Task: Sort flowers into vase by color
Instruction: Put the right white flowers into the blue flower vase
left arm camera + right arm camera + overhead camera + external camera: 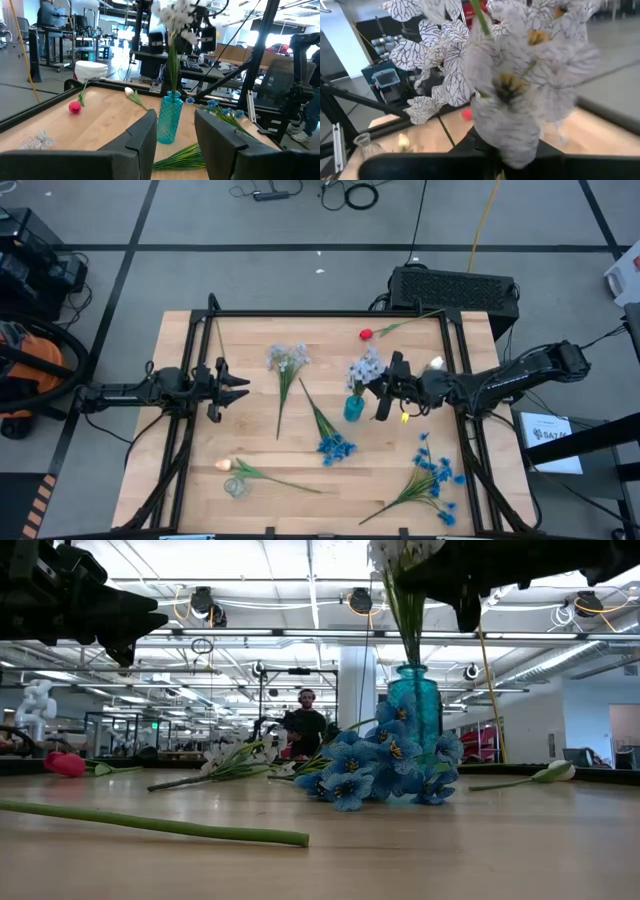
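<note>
A pale grey-blue spray [365,368] stands with its stems in a teal glass vase [353,408], which shows in the low view too [414,700]. My right gripper [379,388] reaches in from the table's right at the spray's top and is shut on it. My left gripper [240,388] hovers open over the table's left part, touching nothing. Lying flat on the wood are a second pale spray [286,360], a bright blue spray [336,446], a bright blue bunch [436,476], a red tulip [366,334] and a cream-white tulip [226,465]. My right gripper holds the pale spray high on its stems [446,131], just under the flower heads, coming level from the table's right. The blossoms [505,115] hide the place of contact. The spray stands nearly upright, and its lower stems [408,640] run down into the vase.
A small clear glass vase [235,487] stands near the cream tulip at the near left. Another white tulip [436,364] lies beside my right arm. A dark frame [330,313] borders the tabletop. A person [305,720] stands far behind the table.
</note>
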You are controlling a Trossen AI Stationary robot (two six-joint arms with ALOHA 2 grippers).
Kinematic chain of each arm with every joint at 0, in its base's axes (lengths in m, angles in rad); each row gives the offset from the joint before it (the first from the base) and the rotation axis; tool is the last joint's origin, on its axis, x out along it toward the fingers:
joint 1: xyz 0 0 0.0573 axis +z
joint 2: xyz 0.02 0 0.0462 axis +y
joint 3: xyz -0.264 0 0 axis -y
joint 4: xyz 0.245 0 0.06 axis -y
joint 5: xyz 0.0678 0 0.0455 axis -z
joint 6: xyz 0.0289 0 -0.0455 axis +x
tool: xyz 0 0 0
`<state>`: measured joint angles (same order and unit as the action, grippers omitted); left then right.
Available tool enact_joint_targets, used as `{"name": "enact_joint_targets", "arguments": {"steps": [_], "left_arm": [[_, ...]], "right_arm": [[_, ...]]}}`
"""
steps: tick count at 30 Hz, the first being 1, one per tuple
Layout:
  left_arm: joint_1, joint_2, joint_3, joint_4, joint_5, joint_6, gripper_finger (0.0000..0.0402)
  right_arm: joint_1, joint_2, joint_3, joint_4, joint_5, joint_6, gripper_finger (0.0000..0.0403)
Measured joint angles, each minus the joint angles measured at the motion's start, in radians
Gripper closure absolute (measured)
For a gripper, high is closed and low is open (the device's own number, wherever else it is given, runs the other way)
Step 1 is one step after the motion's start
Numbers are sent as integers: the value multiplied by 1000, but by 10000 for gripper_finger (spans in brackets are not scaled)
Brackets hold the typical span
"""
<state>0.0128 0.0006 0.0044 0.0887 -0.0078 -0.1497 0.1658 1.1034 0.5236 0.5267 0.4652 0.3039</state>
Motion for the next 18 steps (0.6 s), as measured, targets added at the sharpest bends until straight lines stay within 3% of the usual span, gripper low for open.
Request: {"name": "enact_joint_targets", "arguments": {"steps": [4,8,14,18], "left_arm": [[0,0,0,0,0,0,262],[0,0,0,0,0,0,262],[0,0,0,0,0,0,262],[0,0,0,0,0,0,262]], "right_arm": [[0,-1,3,-7,-2,41,336],[0,-1,31,-49,-76,40,277],[0,0,149,-358,-131,43,191],[0,-1,269,-645,-132,43,159]]}}
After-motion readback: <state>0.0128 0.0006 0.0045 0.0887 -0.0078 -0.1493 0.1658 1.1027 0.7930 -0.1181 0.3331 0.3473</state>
